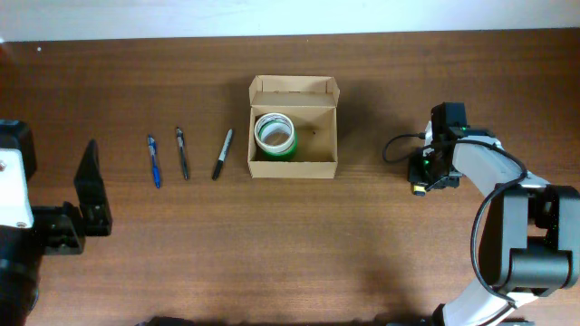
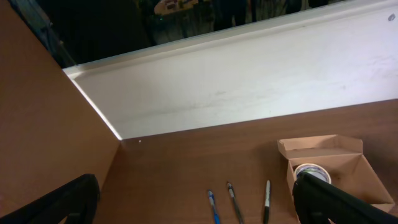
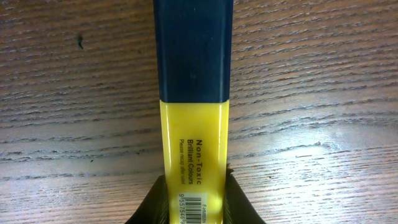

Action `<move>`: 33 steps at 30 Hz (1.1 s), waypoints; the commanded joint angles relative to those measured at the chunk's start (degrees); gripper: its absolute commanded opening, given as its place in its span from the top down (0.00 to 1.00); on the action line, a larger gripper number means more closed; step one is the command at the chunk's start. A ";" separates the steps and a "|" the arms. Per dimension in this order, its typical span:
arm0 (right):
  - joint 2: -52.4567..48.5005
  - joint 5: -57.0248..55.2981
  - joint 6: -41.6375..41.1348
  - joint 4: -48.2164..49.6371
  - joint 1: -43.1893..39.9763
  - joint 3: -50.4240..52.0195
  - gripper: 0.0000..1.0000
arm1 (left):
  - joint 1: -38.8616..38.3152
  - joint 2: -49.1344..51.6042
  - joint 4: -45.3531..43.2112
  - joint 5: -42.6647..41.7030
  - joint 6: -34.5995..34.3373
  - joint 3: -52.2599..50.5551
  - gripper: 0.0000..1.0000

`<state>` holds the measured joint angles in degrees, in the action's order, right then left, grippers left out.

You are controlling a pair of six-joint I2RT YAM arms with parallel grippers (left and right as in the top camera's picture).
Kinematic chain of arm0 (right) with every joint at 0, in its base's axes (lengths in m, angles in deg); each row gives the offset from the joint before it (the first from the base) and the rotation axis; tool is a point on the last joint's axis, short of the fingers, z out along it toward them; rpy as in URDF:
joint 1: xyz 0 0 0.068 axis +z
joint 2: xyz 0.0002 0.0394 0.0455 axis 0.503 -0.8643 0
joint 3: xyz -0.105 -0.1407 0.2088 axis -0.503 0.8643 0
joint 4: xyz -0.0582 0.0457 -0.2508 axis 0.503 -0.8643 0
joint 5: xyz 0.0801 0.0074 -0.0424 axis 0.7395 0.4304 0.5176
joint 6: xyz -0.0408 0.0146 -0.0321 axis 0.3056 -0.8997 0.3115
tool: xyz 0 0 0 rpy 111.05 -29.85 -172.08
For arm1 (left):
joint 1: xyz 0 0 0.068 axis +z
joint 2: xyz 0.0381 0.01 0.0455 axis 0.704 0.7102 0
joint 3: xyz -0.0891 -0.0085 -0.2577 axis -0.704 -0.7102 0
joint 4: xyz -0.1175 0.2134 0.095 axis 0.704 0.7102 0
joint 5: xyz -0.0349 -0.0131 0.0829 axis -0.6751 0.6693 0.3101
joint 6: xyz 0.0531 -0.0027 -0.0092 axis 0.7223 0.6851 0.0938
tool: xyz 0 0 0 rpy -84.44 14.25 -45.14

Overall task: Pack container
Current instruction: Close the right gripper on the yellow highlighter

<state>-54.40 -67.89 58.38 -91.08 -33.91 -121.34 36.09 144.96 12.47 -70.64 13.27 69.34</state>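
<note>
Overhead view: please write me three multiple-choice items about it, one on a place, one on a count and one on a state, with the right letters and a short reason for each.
1. Where is the roll of tape?
A) inside the container
B) at the far edge of the wood
C) beside the container, outside it

2. How many pens lie left of the container?
A) two
B) five
C) three

3. How is the lid of the container?
A) shut flat
B) open, folded back
C) torn off and lying apart

Right letters: 1 A, the roll of tape sits on the container's floor, toward its left wall. 2 C, three pens lie side by side, apart from each other. 3 B, the lid stands behind the open top and the inside shows.
</note>
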 commanded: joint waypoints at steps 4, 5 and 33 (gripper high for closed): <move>-0.66 0.07 -0.96 -0.52 0.31 -0.46 0.96 | -0.17 0.42 0.00 -0.61 0.55 -0.22 0.01; -0.57 0.07 -0.96 -0.55 0.31 -0.46 0.96 | -0.17 0.42 0.02 -0.61 0.55 -0.22 0.01; 1.11 -0.42 -0.04 -20.02 3.91 -18.14 0.96 | -0.17 0.42 0.02 -0.61 0.55 -0.22 0.01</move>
<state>-54.40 -67.94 57.96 -110.23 -32.11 -135.83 36.09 144.96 12.47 -70.82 13.27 69.34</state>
